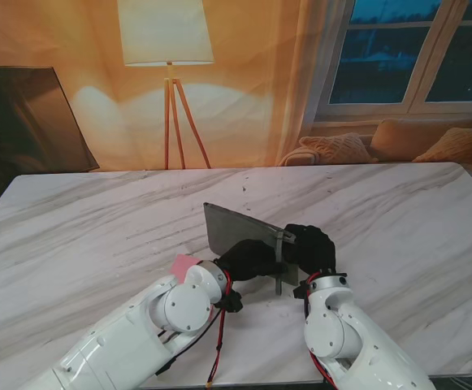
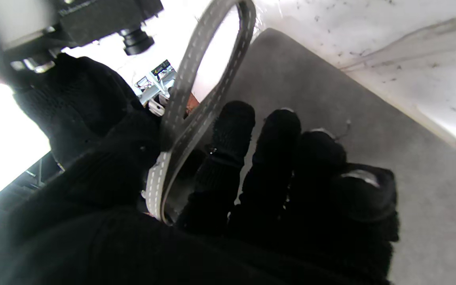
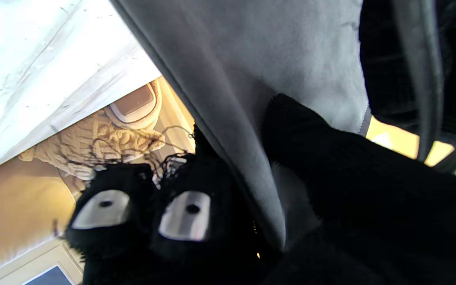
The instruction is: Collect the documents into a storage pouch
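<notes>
Over the marble table [image 1: 97, 219], lamp-lit, each robot hand [image 1: 248, 258] clasps the grey pouch [image 1: 240, 227].

My left hand [image 2: 259, 190] lies with its black-gloved fingers [image 2: 232, 130] flat against the grey pouch [image 2: 331, 91], whose stitched strap [image 2: 196, 79] loops up beside them. My right hand [image 2: 73, 107] is close by; marble table [image 2: 390, 35] shows beyond
</notes>
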